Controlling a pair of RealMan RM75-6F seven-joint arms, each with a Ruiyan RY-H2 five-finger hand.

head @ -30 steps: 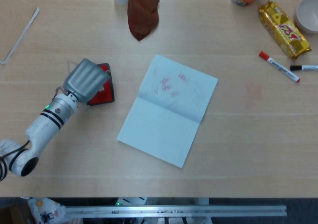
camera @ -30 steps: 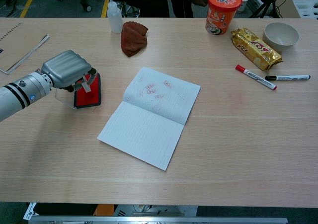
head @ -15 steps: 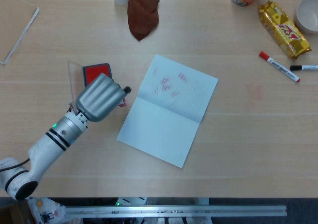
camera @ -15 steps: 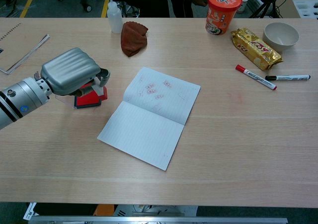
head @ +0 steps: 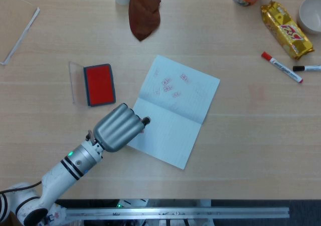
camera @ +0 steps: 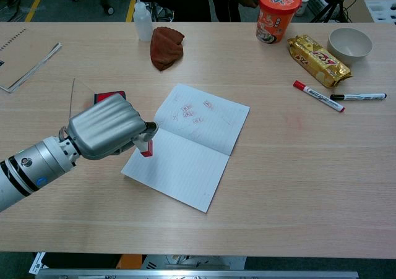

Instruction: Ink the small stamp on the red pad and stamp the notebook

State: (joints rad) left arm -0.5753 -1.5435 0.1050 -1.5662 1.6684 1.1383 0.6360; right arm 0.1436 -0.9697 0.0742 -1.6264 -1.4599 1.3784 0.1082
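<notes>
**Stamp held over the notebook's near corner**

Stamp [camera: 146,148] is small and red at the bottom, and the left hand [camera: 108,126] holds it. The fingers [camera: 150,127] are curled in and pinch its top. It hangs upright by the left edge of the open notebook [camera: 189,143], over the lower page. I cannot tell if it touches the paper. From the head view the hand [head: 119,127] covers most of the stamp, and only a bit of red shows by the fingertips.

The notebook lies open in the middle of the surface [camera: 297,161], turned at a slant. Its upper page has a few small red marks [head: 170,85] on it. The red ink pad [head: 99,84] sits to the left of the notebook, close to the hand, with its clear lid [head: 76,80] open beside it.

Far back there is a brown cloth [camera: 166,46], a squeeze bottle [camera: 142,18] and an orange cup of noodles [camera: 277,14]. To the right lie a gold snack pack [camera: 318,59], a white bowl [camera: 349,43], a red marker [camera: 318,96] and a black marker [camera: 357,96]. The right hand is not in either view.
</notes>
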